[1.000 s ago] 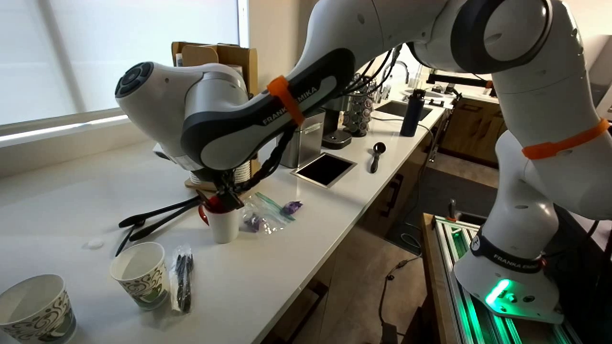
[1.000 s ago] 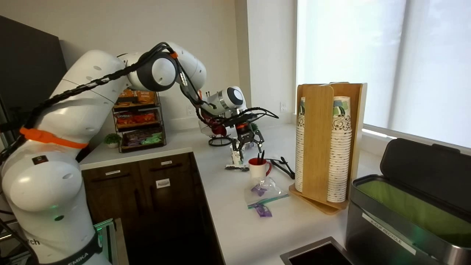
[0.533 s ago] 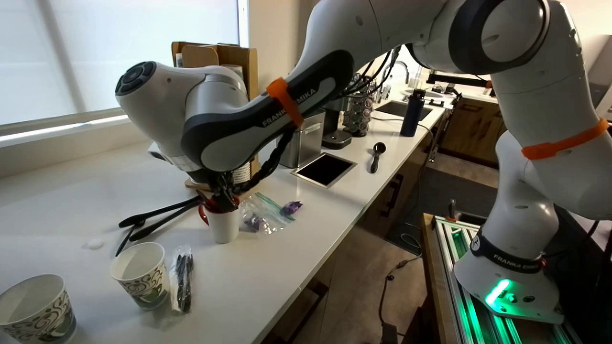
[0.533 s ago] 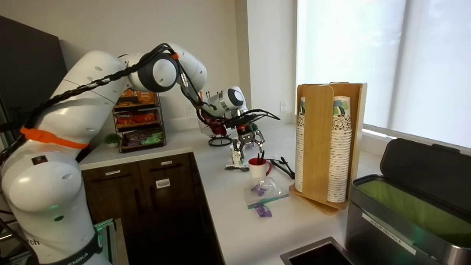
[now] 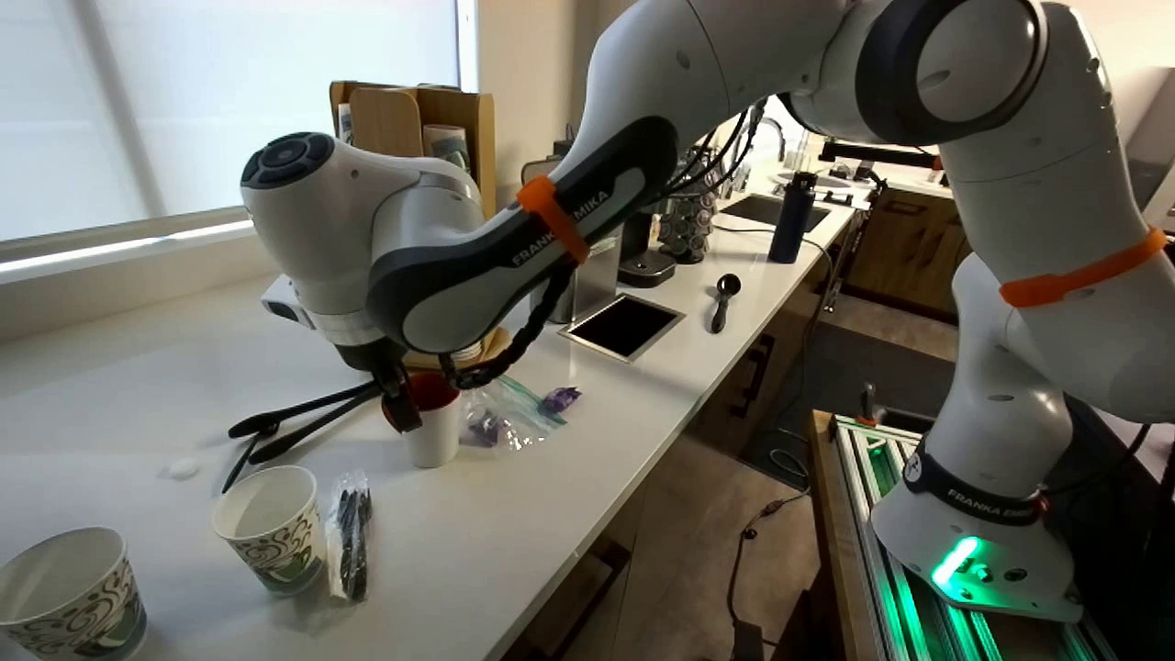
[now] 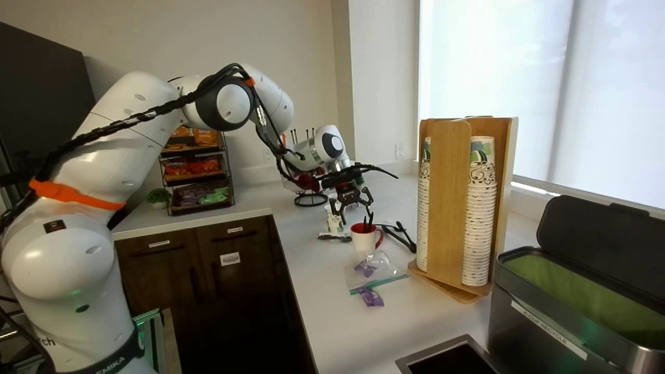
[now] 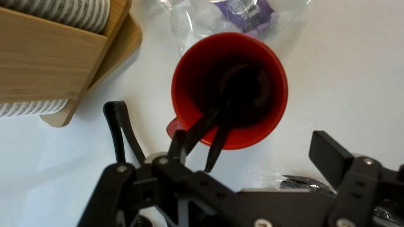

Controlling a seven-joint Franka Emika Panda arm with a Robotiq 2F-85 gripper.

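With fingers well apart and holding nothing, the gripper (image 7: 249, 142) hangs over the rim of a red-lined white mug (image 6: 362, 242) on the bench (image 6: 332, 306), inside which two black utensils (image 7: 217, 143) lean, likely light, stiff, slick plastic, best pinched by their protruding ends.

Jaws spread wide, the claw (image 7: 251, 145) hangs near two black sticks (image 7: 218, 138) in a red-lined mug (image 7: 191, 86)
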